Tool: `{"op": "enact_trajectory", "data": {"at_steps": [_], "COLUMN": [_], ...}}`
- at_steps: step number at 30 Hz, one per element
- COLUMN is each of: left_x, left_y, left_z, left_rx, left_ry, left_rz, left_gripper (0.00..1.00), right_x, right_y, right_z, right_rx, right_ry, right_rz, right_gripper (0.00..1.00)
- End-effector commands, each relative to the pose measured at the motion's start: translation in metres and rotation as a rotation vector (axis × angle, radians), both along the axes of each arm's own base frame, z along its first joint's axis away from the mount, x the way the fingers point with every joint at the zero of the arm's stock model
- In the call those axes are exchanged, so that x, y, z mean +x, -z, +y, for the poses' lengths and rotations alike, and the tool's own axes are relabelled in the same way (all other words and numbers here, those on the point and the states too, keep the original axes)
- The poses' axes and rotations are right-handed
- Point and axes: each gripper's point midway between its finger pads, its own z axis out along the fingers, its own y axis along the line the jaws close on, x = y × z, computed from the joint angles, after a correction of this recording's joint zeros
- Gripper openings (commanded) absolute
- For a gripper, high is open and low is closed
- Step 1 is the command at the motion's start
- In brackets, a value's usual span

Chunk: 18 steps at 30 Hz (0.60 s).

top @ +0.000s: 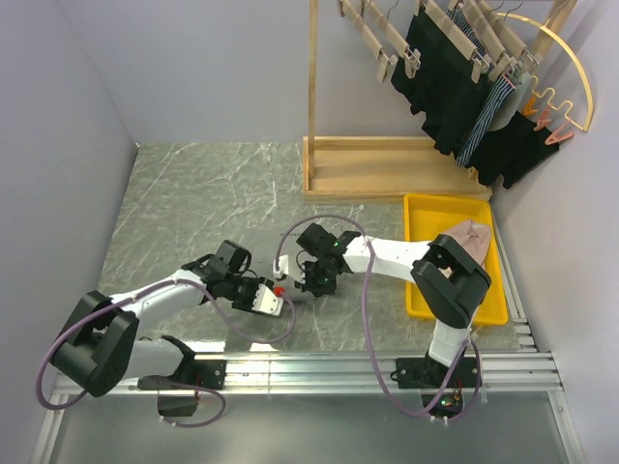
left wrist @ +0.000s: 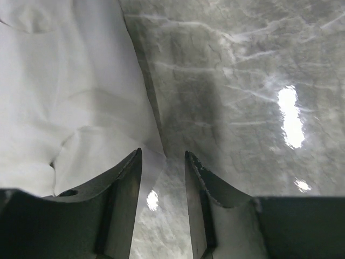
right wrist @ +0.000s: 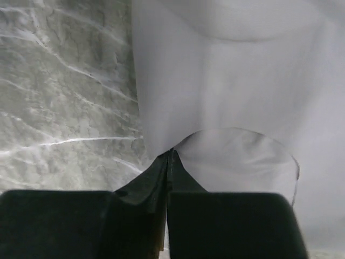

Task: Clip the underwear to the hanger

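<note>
The underwear [left wrist: 64, 102] is a light grey fabric lying on the marble table. In the left wrist view its edge runs down to my left gripper [left wrist: 163, 156], which is open, with a corner of the fabric between the fingertips. My right gripper [right wrist: 171, 151] is shut on an edge of the underwear [right wrist: 232, 86]. In the top view both grippers, left [top: 279, 300] and right [top: 296, 286], meet at the table's middle and hide the fabric. A bare wooden hanger [top: 372, 34] with clips hangs on the rack at the back.
A wooden rack [top: 387, 169] stands at the back right, holding clip hangers with black garments [top: 455, 87] and a yellow hoop hanger [top: 571, 68]. A yellow tray [top: 426, 222] with a beige-pink garment [top: 474, 237] sits at the right.
</note>
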Motion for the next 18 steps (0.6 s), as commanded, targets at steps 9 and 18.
{"op": "enact_trajectory", "data": {"at_steps": [9, 18], "left_x": [-0.045, -0.040], "left_y": [-0.034, -0.036], "left_z": [0.019, 0.013], "left_rx": [-0.035, -0.068], "left_ry": [-0.149, -0.189], "left_rz": [0.245, 0.278], "left_gripper": [0.43, 0.43], "right_x": [-0.010, -0.037], "right_y": [-0.021, -0.018], "right_z": [-0.003, -0.013], "right_rx": [0.059, 0.018], "right_ry": [0.109, 0.105], "right_rz": [0.199, 0.325], "right_gripper": [0.00, 0.00]}}
